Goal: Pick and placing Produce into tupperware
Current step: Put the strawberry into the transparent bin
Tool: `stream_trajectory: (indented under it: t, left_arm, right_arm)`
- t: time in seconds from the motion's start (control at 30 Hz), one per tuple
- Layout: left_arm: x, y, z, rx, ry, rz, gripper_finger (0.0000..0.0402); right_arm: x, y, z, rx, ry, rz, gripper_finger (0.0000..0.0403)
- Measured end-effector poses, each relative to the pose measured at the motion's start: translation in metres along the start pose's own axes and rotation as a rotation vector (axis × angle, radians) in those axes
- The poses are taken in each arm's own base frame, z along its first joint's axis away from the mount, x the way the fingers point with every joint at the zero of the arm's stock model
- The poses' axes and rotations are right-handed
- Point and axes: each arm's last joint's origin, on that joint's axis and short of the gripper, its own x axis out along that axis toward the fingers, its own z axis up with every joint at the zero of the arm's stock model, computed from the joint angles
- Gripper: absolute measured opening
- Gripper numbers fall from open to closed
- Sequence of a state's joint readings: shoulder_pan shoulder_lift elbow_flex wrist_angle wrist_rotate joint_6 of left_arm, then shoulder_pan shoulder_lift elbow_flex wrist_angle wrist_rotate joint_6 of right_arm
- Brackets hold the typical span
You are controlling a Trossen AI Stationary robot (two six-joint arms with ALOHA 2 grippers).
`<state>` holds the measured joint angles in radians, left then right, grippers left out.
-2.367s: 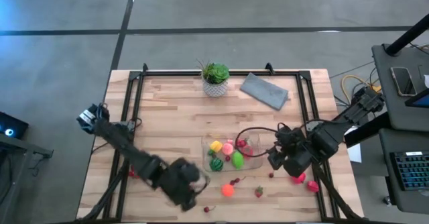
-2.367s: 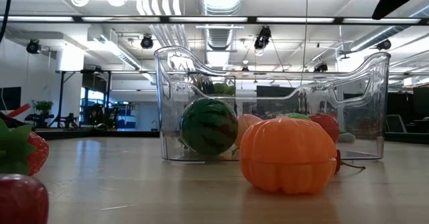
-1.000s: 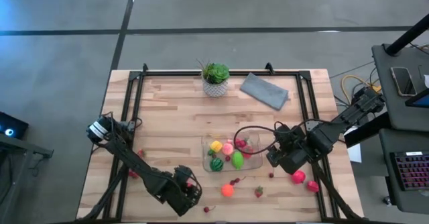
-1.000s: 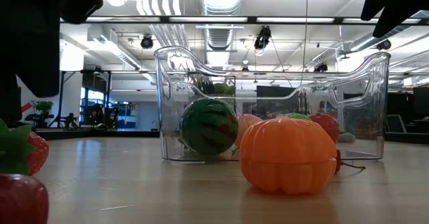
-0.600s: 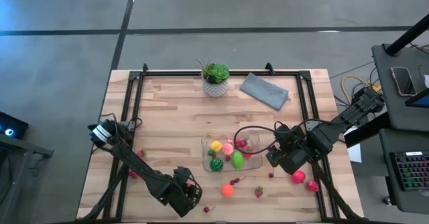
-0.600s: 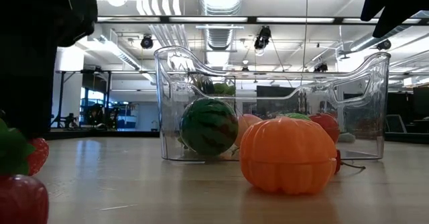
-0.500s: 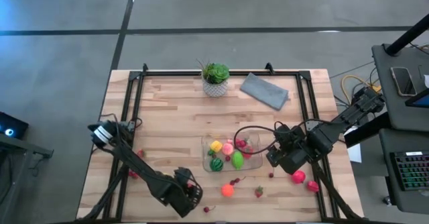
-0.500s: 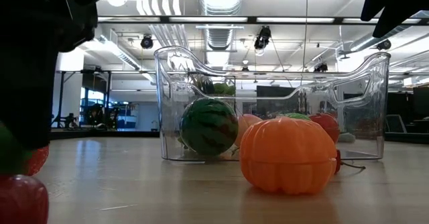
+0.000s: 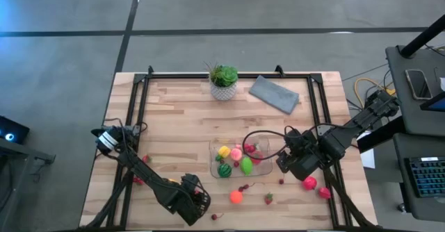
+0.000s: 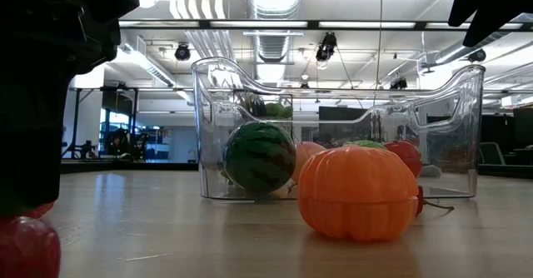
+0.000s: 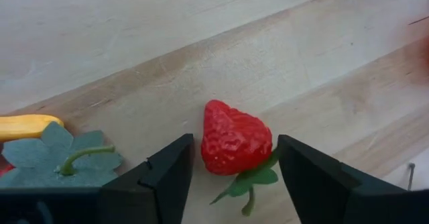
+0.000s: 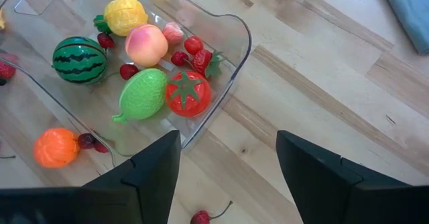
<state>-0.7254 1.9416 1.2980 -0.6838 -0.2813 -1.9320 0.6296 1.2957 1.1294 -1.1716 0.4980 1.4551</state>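
A red strawberry lies on its side on the wood near the table's near edge. My left gripper points steeply down over it, open, one finger close on either side; I cannot tell whether they touch it. In the high view the gripper hides the strawberry. The clear tupperware stands mid-table with a striped melon, a tomato and several other pieces inside. My right gripper hangs open above the tupperware's right end, holding nothing.
An orange pumpkin, a strawberry, a cherry and pink pieces lie loose near the front edge. A leafy green piece lies beside my left gripper. A potted plant and a grey cloth sit at the far edge.
My left gripper has come down toward the table at the near left, and in the low view it now covers the strawberry there. My right gripper has kept still.
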Motion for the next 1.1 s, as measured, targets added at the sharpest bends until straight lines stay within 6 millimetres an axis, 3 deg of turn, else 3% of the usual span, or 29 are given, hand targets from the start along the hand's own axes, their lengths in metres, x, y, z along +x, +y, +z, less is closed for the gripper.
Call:
stream_trajectory:
  t: [0.2,0.37,0.6,0.83,0.97,1.1]
  left_arm:
    - [0.0,0.0,0.0,0.006,-0.004,0.003,0.0152]
    - [-0.004,-0.003,0.003,0.046,-0.082,-0.053,0.0139]
    - [-0.041,-0.02,0.016,0.174,-0.361,-0.221,0.0138]
    - [-0.084,-0.025,0.035,0.32,-0.636,-0.3,0.0137]
    - [-0.096,-0.034,0.055,0.41,-0.714,-0.301,0.0137]
    - [-0.087,-0.052,0.091,0.46,-0.63,-0.315,0.0137]
  right_arm:
    - [0.0,0.0,0.0,0.0,0.0,0.0,0.0239]
    - [0.0,0.0,0.0,-0.007,0.0,0.0,0.0236]
    - [0.0,0.0,0.0,-0.008,0.002,0.001,0.0238]
    - [0.0,0.0,0.0,-0.005,0.012,0.003,0.0238]
    - [0.0,0.0,-0.001,-0.004,0.016,0.003,0.0239]
    - [0.0,0.0,0.0,0.004,0.027,0.002,0.0236]
